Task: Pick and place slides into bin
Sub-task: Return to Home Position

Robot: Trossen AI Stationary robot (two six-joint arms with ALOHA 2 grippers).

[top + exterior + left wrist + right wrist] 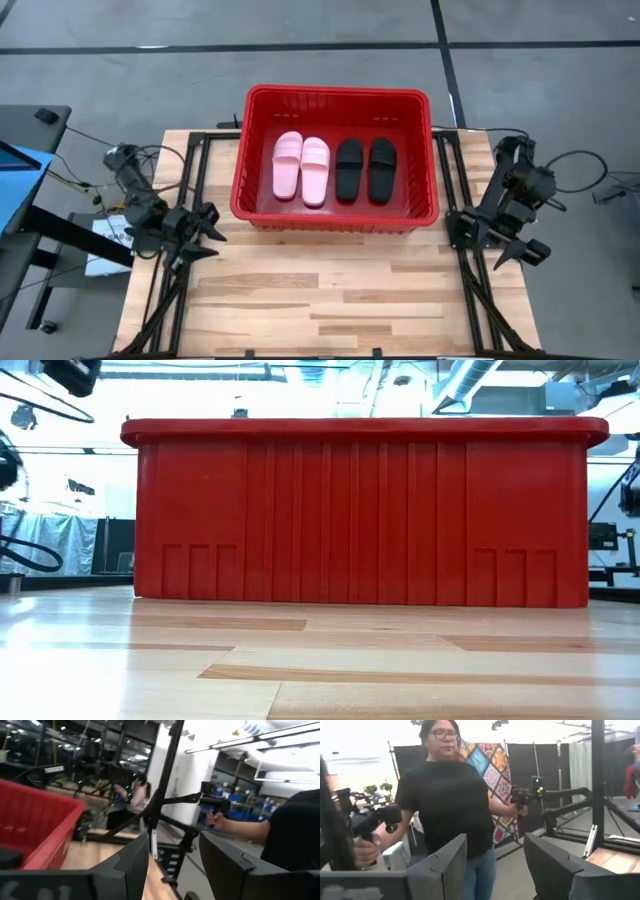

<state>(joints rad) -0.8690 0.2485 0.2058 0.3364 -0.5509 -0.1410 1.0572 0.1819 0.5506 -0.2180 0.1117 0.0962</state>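
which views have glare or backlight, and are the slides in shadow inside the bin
Low view: the room behind the bin is blown out by bright backlight, with a soft sheen on the table. High view: even light; pink slides and black slides are fully lit, only a faint shadow along the bin's near wall. Right wrist view: washed-out brightness behind the person.

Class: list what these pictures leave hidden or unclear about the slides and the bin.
Low view: the bin wall hides the slides.
Left wrist view: the picture edge cuts the bin off; the dark shape inside is too blurred to name.
Right wrist view: the right tool faces a person; bin out of view.
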